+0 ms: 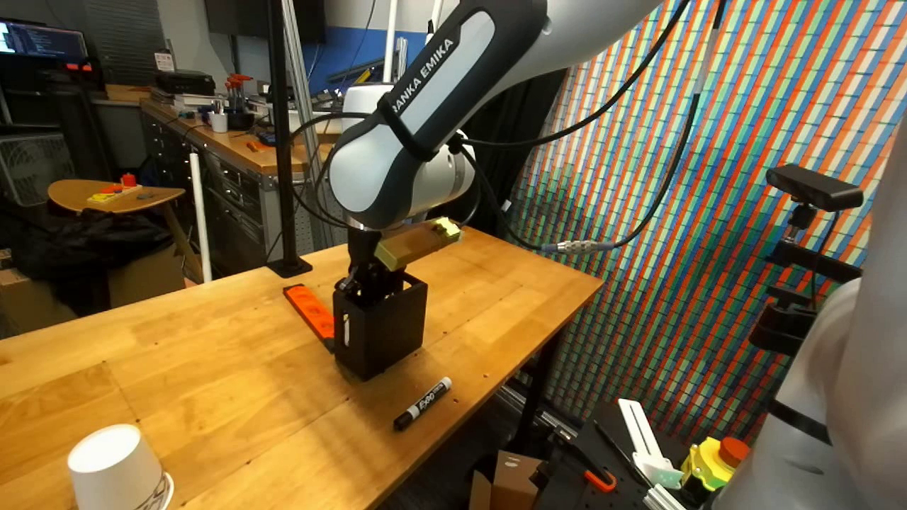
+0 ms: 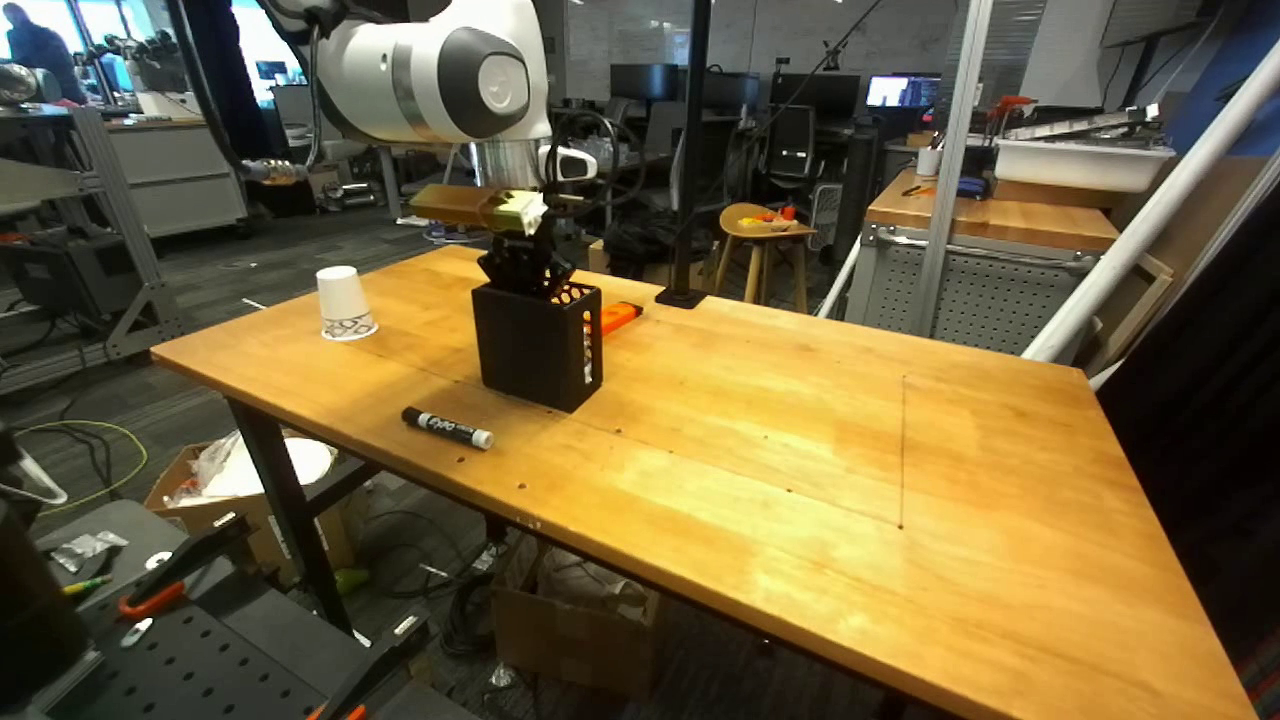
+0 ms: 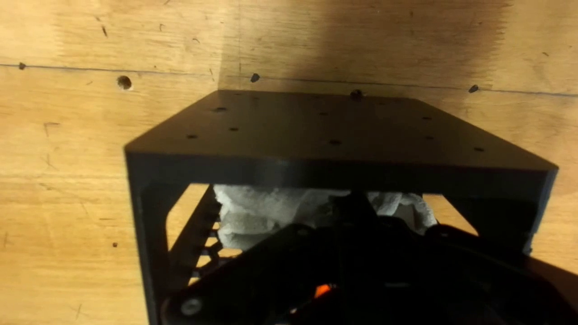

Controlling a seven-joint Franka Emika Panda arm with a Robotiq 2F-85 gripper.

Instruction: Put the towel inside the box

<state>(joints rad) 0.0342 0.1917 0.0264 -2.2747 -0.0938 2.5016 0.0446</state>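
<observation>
My pincer (image 3: 356, 211) reaches into the box (image 2: 525, 345), where the towel (image 3: 257, 210) sits; it's shut. I reckon this is the placing step: next, spread fully, then lift straight up

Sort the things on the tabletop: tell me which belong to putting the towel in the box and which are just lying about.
For the job:
black box
white towel, crumpled inside it
hand, partly inside it

Just lying about:
marker
upturned white cup
orange strip, by the box
</observation>
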